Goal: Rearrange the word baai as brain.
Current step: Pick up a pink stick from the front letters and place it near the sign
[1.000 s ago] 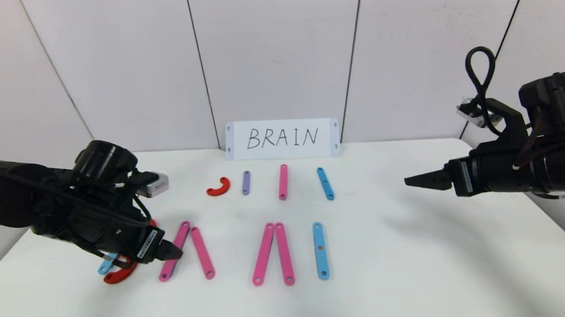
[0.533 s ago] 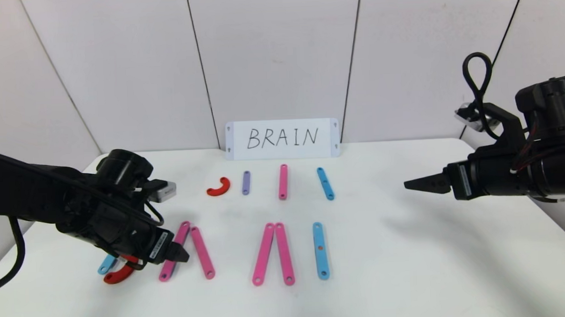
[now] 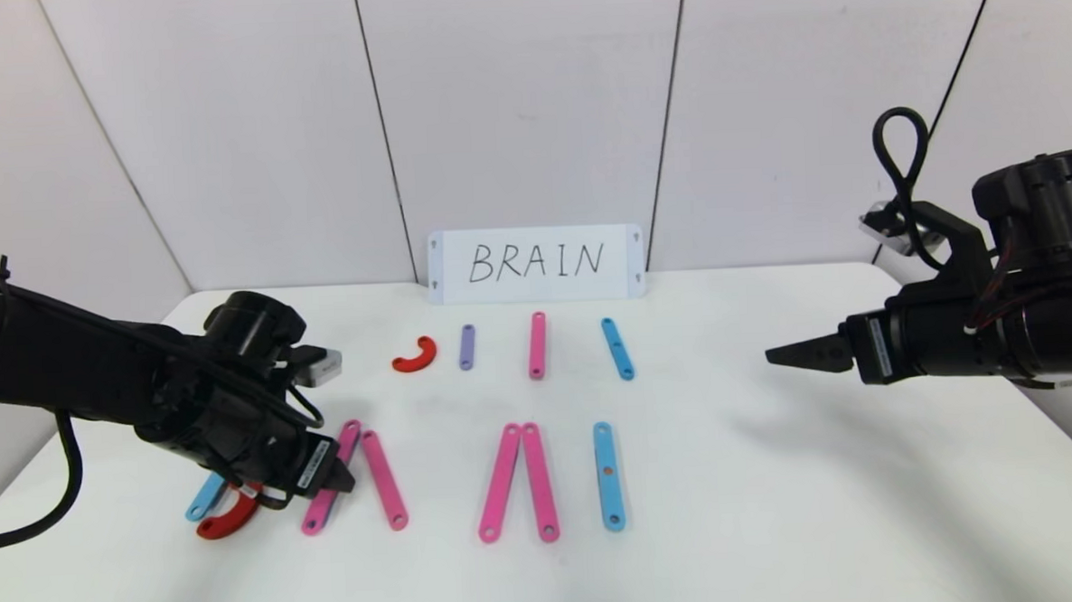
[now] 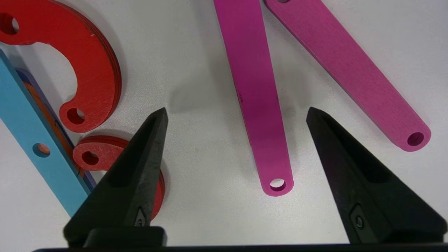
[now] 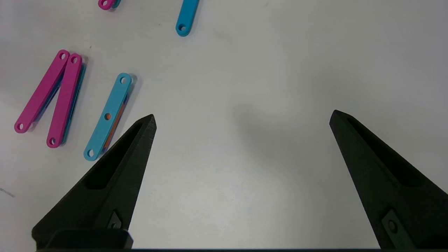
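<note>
The front row of letters lies on the white table (image 3: 780, 507). The B, a blue strip (image 3: 203, 501) with red curves (image 3: 225, 524), sits at the left, partly hidden by my left arm. Two pink A shapes (image 3: 363, 476) (image 3: 517, 483) and a blue I (image 3: 608, 475) follow. My left gripper (image 3: 337, 480) is open, low over the first A's left pink strip (image 4: 257, 105), whose end lies between the fingers. The red curves (image 4: 94, 77) and blue strip (image 4: 31, 140) lie beside it. My right gripper (image 3: 787, 355) is open and empty above the table's right side.
A spare red curve (image 3: 414, 354), purple strip (image 3: 466, 346), pink strip (image 3: 537, 344) and blue strip (image 3: 618, 348) lie in a back row. The white card reading BRAIN (image 3: 535, 263) leans on the wall. The right wrist view shows the second A (image 5: 52, 98) and I (image 5: 106, 117).
My left gripper has shifted slightly right and forward, lower over the first A's left pink strip. My right arm has drifted slightly. No piece has moved.
</note>
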You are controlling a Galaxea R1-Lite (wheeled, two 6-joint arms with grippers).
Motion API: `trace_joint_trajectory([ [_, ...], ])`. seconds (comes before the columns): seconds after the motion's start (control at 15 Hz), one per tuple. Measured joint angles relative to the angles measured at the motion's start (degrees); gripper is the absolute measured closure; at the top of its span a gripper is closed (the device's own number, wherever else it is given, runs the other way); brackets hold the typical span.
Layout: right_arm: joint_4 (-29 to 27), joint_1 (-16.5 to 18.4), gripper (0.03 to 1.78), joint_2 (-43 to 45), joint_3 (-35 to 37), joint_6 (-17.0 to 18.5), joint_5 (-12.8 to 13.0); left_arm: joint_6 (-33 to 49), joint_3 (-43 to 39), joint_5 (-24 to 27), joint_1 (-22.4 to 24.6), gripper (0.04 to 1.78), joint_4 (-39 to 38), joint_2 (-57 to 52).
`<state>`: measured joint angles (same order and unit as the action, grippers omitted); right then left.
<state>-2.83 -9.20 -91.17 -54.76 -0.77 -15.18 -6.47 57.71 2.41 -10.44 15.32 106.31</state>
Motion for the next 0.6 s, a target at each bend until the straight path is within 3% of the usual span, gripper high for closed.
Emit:
trace_joint_trajectory([
  [0.33, 0.0, 0.0, 0.08, -0.12, 0.24, -0.05, 0.0, 0.63, 0.44, 0.15, -0.26, 1.4, 0.05, 0.55],
  [0.4, 0.0, 0.0, 0.08, -0.12, 0.38, -0.07, -0.01, 0.63, 0.44, 0.12, -0.3, 1.49, 0.05, 0.6],
  [0.6, -0.01, 0.02, 0.08, -0.11, 0.49, -0.02, -0.06, 0.74, 0.44, 0.12, -0.37, 1.52, 0.02, 0.57],
])
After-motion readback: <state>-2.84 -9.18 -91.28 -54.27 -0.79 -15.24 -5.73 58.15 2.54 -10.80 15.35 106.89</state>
